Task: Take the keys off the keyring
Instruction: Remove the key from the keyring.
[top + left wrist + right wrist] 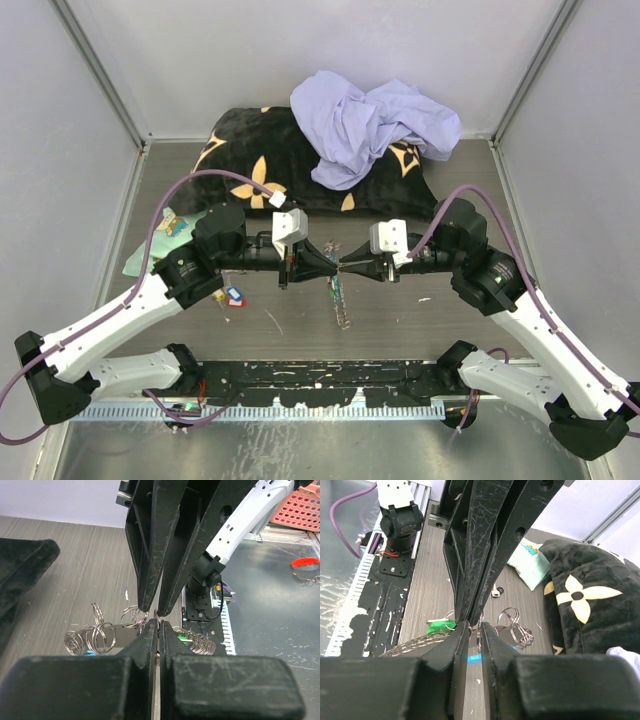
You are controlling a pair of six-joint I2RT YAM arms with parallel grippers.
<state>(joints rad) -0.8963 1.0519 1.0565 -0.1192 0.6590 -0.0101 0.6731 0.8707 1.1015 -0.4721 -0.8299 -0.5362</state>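
My two grippers meet tip to tip above the table's middle, left gripper [328, 262] and right gripper [346, 263]. From between them the keyring's silver chain [343, 306] hangs clear of the table. In the left wrist view my left gripper [158, 622] is shut on a thin metal ring of the keyring [102, 636]. My right gripper [476, 626] has a ring in its narrow gap, not yet gripped. A green-tagged key [439, 627] hangs beside the chain [412, 643]. One blue-tagged key [235, 296] lies loose on the table at the left, and another small key [496, 591] lies farther off.
A black pillow with yellow flowers [250, 150] lies at the back with a lilac cloth [370, 120] on it. A mint-green cloth [165, 232] lies at the left. Grey walls enclose the table. A red-tagged ring [305, 562] lies on the metal front ledge.
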